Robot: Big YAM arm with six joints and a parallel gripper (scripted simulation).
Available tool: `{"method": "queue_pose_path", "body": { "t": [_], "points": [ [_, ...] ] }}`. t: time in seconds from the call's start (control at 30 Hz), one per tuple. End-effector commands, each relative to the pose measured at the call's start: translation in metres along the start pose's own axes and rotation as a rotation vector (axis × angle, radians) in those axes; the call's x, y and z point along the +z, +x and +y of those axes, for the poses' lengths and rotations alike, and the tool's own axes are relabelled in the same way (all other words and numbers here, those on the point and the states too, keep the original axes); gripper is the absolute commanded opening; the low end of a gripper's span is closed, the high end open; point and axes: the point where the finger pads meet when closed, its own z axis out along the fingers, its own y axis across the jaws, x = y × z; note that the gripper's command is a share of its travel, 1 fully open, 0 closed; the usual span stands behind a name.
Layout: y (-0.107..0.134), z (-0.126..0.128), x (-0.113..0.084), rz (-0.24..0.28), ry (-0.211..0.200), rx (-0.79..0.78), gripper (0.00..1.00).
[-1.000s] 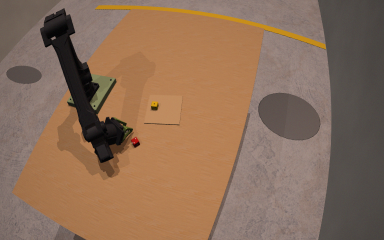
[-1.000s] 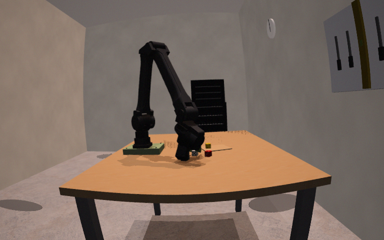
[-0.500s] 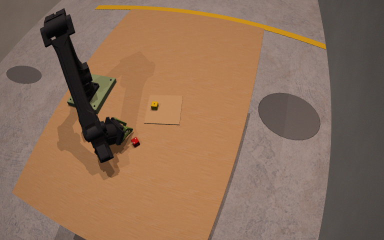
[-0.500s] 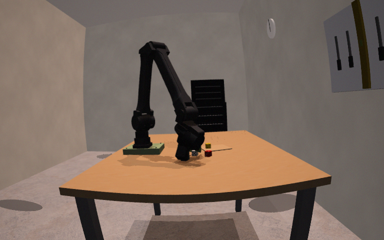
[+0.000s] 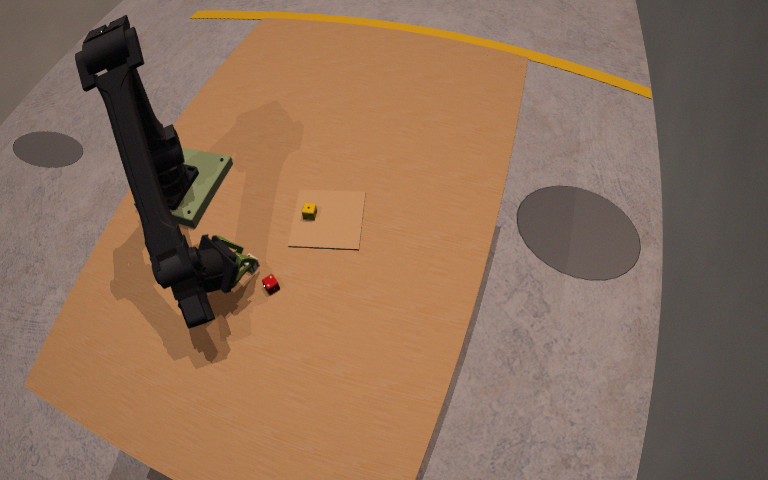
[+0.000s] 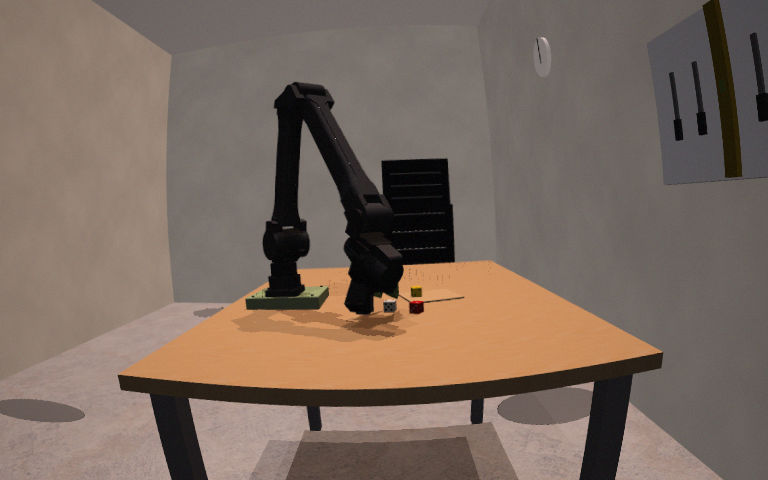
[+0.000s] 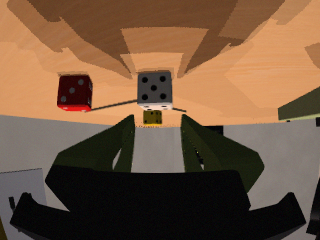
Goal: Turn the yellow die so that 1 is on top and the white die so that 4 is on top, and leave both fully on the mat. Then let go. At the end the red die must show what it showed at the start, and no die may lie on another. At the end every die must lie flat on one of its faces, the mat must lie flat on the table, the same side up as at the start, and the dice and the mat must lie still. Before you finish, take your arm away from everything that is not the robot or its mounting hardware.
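The white die (image 7: 155, 90) lies on the table off the mat, just beyond my fingertips; it also shows in the exterior view (image 6: 389, 306). My gripper (image 7: 157, 121) is low over the table, partly open, with nothing between its fingers; in the top view the gripper (image 5: 249, 266) mostly hides the white die. The red die (image 5: 270, 283) lies on the table close beside the white die, apart from it, and also shows in the wrist view (image 7: 75, 92). The yellow die (image 5: 308, 211) lies flat on the tan mat (image 5: 331, 221) near its far left corner, one pip on top.
The arm's green base plate (image 5: 201, 186) stands at the table's left side. A dark rack (image 6: 417, 210) stands behind the table. The table's curved front edge (image 6: 390, 390) lies far from the dice.
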Motion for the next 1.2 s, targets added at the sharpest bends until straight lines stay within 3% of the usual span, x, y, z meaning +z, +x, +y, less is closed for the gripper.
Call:
{"method": "queue_pose_path", "body": {
  "t": [0.0, 0.47, 1.03, 1.17],
  "points": [
    [0.0, 0.015, -0.027, -0.01, -0.031, -0.046, 0.39],
    [0.006, 0.016, -0.04, -0.015, -0.039, -0.054, 0.39],
    [0.049, 0.014, -0.077, -0.018, -0.043, -0.058, 0.39],
    [0.044, 0.001, -0.063, 0.013, -0.006, -0.014, 0.39]
  ]
}}
